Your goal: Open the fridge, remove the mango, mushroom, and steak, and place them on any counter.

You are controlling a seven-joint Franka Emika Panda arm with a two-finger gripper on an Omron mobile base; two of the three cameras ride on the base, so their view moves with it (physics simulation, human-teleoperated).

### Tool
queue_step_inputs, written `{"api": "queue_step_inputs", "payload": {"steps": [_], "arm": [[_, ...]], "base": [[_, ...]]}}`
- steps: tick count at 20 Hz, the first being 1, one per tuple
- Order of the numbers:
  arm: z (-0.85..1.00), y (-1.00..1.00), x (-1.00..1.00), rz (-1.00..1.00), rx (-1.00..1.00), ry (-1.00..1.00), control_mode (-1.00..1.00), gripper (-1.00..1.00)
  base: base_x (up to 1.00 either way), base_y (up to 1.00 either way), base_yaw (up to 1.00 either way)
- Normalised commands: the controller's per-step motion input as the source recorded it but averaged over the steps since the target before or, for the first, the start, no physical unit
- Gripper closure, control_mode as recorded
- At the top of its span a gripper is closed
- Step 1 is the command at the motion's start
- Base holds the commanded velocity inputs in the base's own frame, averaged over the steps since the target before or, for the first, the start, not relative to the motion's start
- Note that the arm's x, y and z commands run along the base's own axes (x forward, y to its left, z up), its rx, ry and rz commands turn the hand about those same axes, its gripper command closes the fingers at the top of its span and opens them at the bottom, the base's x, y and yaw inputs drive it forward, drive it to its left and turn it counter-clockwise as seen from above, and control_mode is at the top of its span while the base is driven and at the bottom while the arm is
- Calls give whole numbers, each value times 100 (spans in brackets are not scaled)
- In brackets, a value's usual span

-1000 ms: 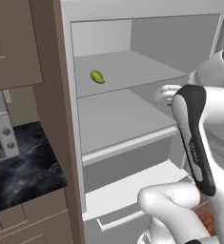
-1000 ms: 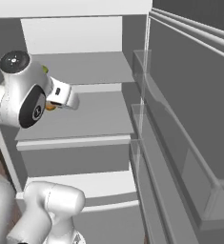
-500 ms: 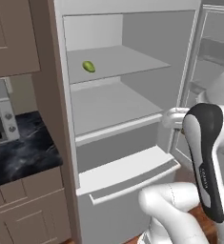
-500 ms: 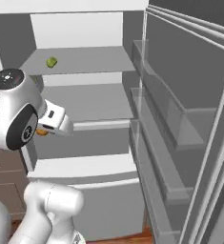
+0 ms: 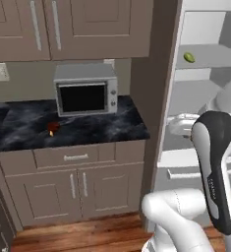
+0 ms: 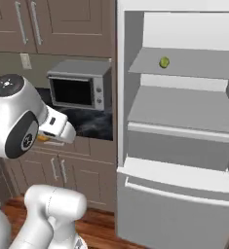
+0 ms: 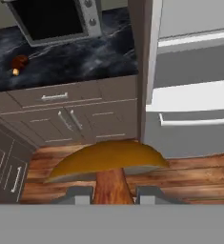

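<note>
Views have swung left from the open fridge (image 6: 184,146) toward the counter (image 5: 87,129), so the base is carrying the mushroom (image 7: 106,164), pinched by its stem in the gripper (image 7: 112,193), toward a drop-off. Steak (image 5: 52,128) lies on the counter already; mango (image 6: 164,62) waits on the upper shelf. Microwave (image 5: 85,90) crowds the far counter.
</note>
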Motion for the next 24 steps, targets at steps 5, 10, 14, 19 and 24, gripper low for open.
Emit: {"api": "queue_step_inputs", "payload": {"steps": [5, 10, 14, 19, 24], "arm": [[0, 0, 0, 0, 0, 0, 100, 100], [0, 0, 0, 0, 0, 0, 100, 100], [0, 0, 0, 0, 0, 0, 100, 100], [-12, 17, 32, 0, -4, 1, -100, 100], [-76, 91, 59, 0, -15, 0, -100, 100]], "base": [[21, 96, 61], [99, 37, 14], [100, 2, 0], [60, 10, 0], [0, 0, 0]]}}
